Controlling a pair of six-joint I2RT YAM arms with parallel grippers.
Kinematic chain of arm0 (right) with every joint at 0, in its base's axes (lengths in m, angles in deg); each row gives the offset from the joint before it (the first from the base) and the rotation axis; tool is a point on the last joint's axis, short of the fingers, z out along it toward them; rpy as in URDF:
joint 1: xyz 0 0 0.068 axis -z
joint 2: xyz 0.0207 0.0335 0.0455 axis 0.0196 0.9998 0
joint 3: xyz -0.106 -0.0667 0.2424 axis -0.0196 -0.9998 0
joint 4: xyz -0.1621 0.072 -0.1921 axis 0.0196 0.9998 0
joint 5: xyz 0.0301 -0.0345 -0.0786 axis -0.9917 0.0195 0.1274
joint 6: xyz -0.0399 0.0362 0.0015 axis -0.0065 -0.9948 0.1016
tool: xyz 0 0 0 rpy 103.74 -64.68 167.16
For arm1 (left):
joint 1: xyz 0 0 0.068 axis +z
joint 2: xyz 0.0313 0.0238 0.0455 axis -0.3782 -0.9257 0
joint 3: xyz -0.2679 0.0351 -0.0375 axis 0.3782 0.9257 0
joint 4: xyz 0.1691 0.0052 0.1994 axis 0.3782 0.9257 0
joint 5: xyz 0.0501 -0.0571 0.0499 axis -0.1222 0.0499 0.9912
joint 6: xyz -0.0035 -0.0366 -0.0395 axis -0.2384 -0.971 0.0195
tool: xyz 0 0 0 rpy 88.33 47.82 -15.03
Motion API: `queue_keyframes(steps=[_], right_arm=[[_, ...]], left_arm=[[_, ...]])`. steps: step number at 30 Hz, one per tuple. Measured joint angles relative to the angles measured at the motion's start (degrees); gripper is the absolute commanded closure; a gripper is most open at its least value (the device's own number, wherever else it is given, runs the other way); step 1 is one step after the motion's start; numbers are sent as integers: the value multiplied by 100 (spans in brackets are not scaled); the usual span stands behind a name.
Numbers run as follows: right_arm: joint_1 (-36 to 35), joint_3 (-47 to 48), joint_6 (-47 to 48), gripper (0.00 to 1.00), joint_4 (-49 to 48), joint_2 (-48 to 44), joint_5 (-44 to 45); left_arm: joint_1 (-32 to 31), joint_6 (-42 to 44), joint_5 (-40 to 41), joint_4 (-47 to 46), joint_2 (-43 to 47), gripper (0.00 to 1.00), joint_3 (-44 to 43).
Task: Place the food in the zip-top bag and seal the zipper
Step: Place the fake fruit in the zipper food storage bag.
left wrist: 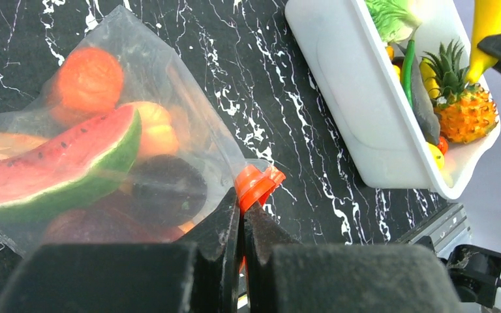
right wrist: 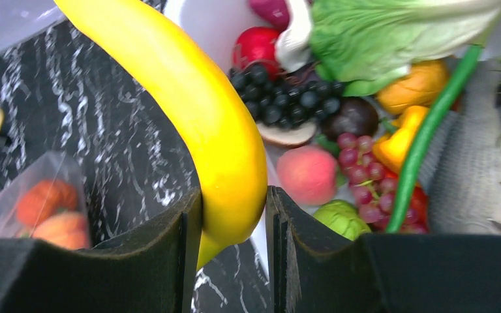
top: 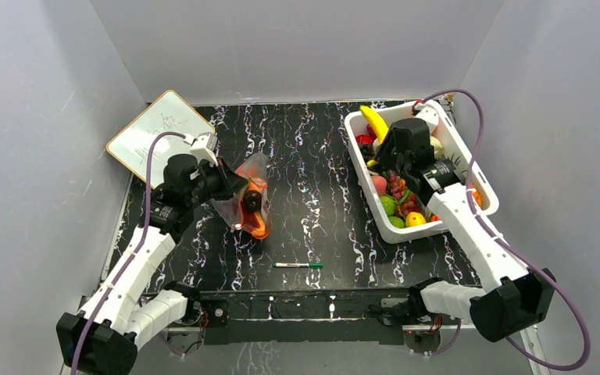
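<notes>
A: Left claw (left wrist: pixel 241 218) up front, jaws pinched tight on the zipper (left wrist: pixel 259 184); the orange-red strip is bunched at the tips.
B: Bag contents?
A: Zip-top bag (left wrist: pixel 189 111) is on the left of the desk (top: pixel 312 172). Inside: watermelon slice (left wrist: pixel 59 163), round orange fruit (left wrist: pixel 90 78), dark round piece (left wrist: pixel 169 189). More underneath, can't tell what.
B: Right side?
A: Right claw (right wrist: pixel 233 208) narrow, gripping a banana (right wrist: pixel 189 111) at the far-left corner of the white tub (left wrist: pixel 346 98). Tub sits far right, packed: grapes (right wrist: pixel 359 176), peach (right wrist: pixel 308 173), black berries (right wrist: pixel 280 98), leafy green (right wrist: pixel 391 32), pineapple (left wrist: pixel 468 111).
B: Loose stuff?
A: Marker pen (top: pixel 298 266), near middle, apart from both containers.
</notes>
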Motion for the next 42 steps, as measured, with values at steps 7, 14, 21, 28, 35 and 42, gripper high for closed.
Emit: queue_keyframes(steps=[7, 14, 21, 28, 35, 42], right_arm=[[-1078, 0, 212, 83, -72, -98, -79], [-2144, 66, 87, 82, -22, 131, -179], [-3239, 103, -345, 82, 90, 538, -461], [-4013, 428, -905, 81, 428, 1034, -492], [-4402, 542, -1353, 81, 844, 1370, -472], [-4555, 750, -1709, 80, 1047, 1462, -306]], left_arm=[[0, -208, 26, -52, -166, 100, -195], [0, -297, 55, -136, -234, 100, -210], [0, -332, 90, -151, -234, 100, -212], [0, -354, 101, -155, -225, 100, -214], [0, -356, 111, -155, -197, 100, -214], [0, -396, 105, -157, -114, 100, -212]])
